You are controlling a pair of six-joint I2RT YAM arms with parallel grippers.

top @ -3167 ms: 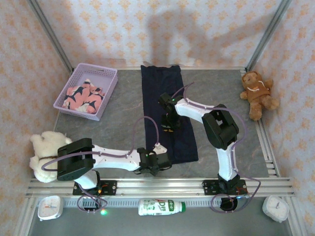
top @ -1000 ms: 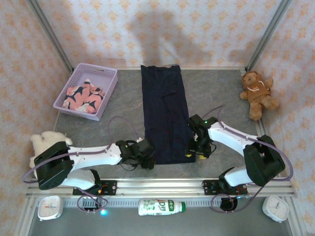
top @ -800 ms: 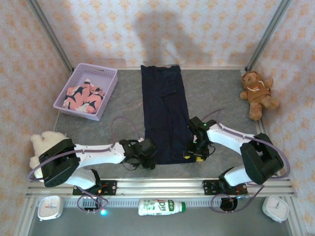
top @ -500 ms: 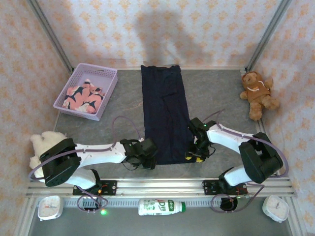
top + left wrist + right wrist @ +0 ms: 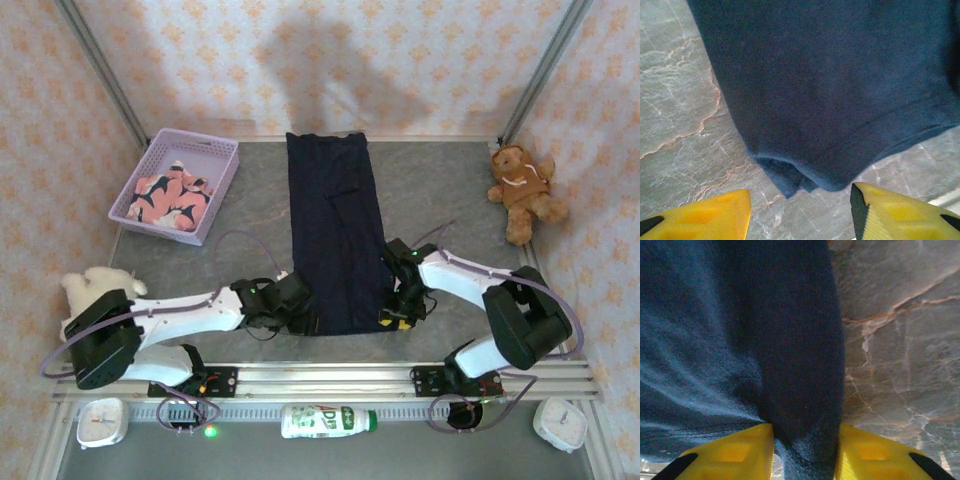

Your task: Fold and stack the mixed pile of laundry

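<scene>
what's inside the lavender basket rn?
The pink shark-print garment, crumpled in the near half of the basket; the far half shows bare lattice floor. Anything beneath the garment is covered and cannot be seen.

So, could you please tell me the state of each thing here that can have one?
The navy garment: spread flat in a long strip, near right corner pinched.
The shark-print garment: crumpled in the basket.
The left claw: open, at the navy garment's near left corner.
The right claw: shut on the navy garment.
The bottle: lying on its side.
</scene>
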